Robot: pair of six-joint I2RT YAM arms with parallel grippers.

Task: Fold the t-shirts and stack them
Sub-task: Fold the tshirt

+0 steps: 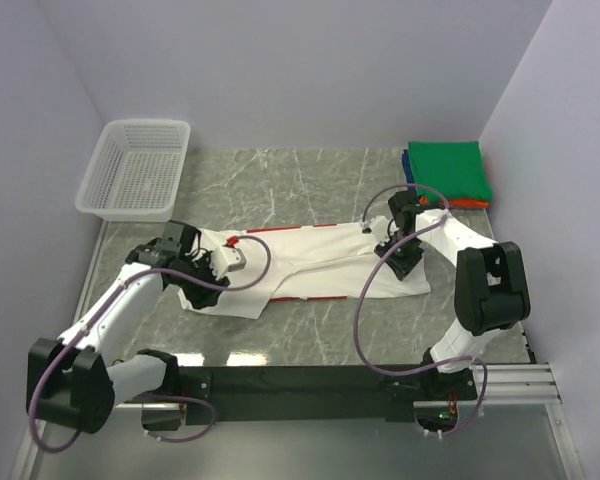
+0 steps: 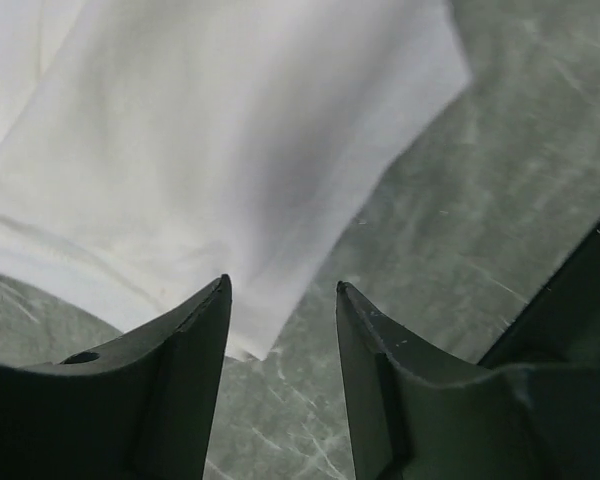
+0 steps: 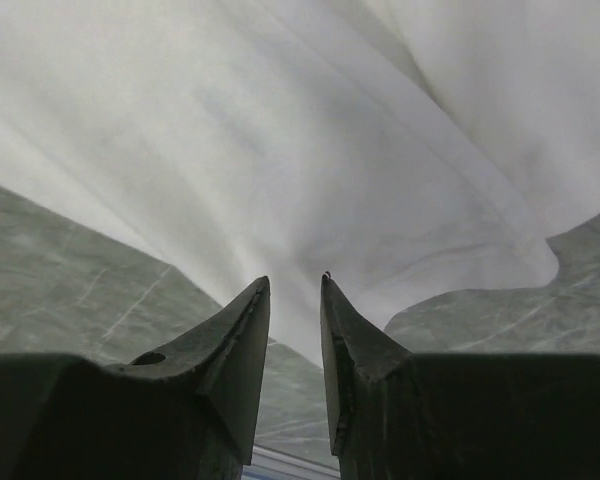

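Observation:
The white t-shirt (image 1: 310,265) lies spread lengthways on the marble table (image 1: 310,180), with red trim along its far and near edges. My left gripper (image 1: 235,258) is over the shirt's left end. In the left wrist view it (image 2: 280,290) is open, with a loose shirt corner (image 2: 242,345) on the table just beside its left finger. My right gripper (image 1: 395,255) is low over the shirt's right end. In the right wrist view it (image 3: 295,283) stands a little apart, with a point of white cloth (image 3: 298,325) lying between the jaws. A folded stack with the green tee (image 1: 446,170) on top sits far right.
A white mesh basket (image 1: 135,168) stands at the far left corner. Blue and orange tees show under the green one at the stack's edges (image 1: 408,170). Lavender walls close in the table on three sides. The black rail (image 1: 310,380) holds both arm bases at the near edge.

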